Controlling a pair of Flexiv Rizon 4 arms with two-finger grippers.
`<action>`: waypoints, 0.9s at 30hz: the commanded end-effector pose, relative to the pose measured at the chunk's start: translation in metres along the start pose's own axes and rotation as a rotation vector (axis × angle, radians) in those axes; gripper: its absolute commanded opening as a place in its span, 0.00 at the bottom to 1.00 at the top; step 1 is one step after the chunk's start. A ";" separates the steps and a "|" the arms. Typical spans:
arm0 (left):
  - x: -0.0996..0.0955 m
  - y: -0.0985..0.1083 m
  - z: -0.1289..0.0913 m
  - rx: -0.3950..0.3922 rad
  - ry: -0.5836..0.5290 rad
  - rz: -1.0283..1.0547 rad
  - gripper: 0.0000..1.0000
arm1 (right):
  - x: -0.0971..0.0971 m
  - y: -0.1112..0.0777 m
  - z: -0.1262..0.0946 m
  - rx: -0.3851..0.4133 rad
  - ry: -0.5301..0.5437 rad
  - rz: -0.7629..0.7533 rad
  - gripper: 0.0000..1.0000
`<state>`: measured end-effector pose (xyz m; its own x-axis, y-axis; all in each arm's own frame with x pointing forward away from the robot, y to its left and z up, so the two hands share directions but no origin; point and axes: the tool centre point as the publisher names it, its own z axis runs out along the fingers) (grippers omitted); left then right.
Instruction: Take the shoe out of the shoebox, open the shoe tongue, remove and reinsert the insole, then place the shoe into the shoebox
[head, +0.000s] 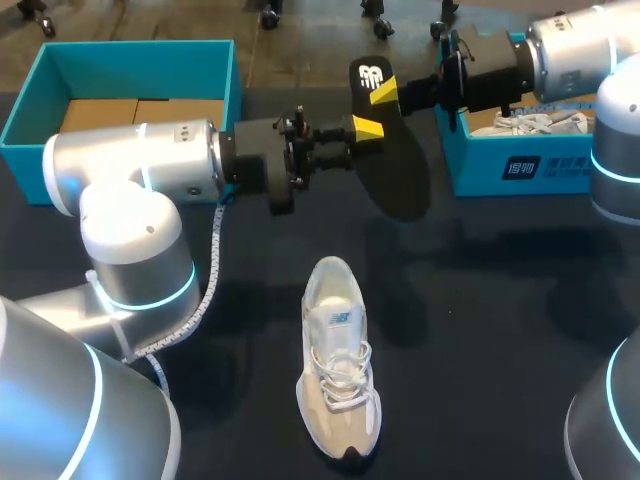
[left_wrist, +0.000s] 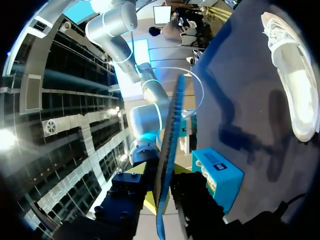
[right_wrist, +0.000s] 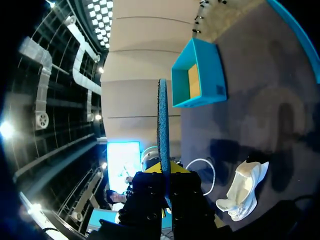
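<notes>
A black insole (head: 392, 165) with a white logo hangs edge-up in the air above the table's far middle, held by my right gripper only. My right gripper (head: 385, 92) is shut on its upper end; in the right wrist view the insole (right_wrist: 162, 115) rises edge-on from between those fingers (right_wrist: 165, 181). My left gripper (head: 365, 128) is closing on the insole's middle, and the thin blue-edged insole (left_wrist: 170, 150) stands between its fingers (left_wrist: 162, 202). The white-beige shoe (head: 340, 365) lies on the dark table below, toe toward the near side, also seen as the shoe (left_wrist: 295, 75) and the shoe (right_wrist: 245, 192).
An open teal box (head: 130, 50) with a cardboard floor stands at the far left, the same box (right_wrist: 197, 75). A second teal box (head: 520, 165) at the far right holds another white shoe (head: 540, 123). A white cable (head: 205, 290) hangs from my left arm.
</notes>
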<state>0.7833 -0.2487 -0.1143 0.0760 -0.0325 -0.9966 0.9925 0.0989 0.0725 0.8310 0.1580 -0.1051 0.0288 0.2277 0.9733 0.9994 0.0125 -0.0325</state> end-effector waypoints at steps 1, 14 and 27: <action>-0.003 -0.003 0.001 0.005 -0.001 0.006 0.21 | 0.000 0.001 0.001 0.000 -0.001 0.000 0.00; -0.003 0.000 0.006 -0.011 0.006 0.017 0.00 | 0.000 0.001 0.001 0.000 -0.001 0.000 0.00; 0.003 -0.003 -0.016 0.006 0.036 -0.039 0.00 | -0.002 -0.009 -0.017 -0.026 0.022 -0.040 1.00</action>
<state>0.7818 -0.2453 -0.1184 0.0445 -0.0184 -0.9988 0.9939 0.1015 0.0424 0.8309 0.1505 -0.1032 -0.0082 0.2159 0.9764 0.9999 0.0079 0.0067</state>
